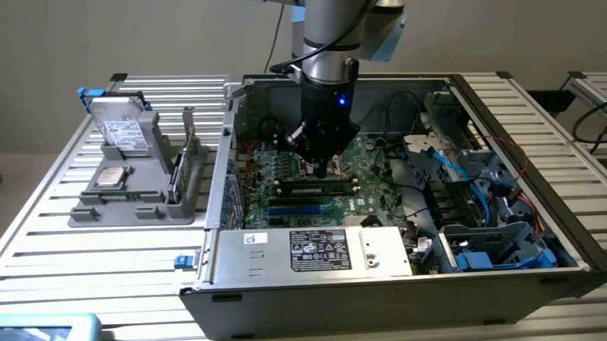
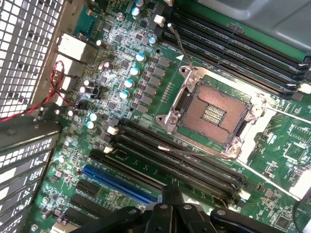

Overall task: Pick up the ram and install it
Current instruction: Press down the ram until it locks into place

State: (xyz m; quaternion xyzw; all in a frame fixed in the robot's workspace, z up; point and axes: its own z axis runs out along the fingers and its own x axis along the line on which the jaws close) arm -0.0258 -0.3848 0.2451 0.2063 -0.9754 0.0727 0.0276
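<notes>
You're at a robotics lab test station: an open PC case with bare motherboard sits on a slatted aluminium bench, a grey parts fixture beside it, plain wall behind.
</notes>
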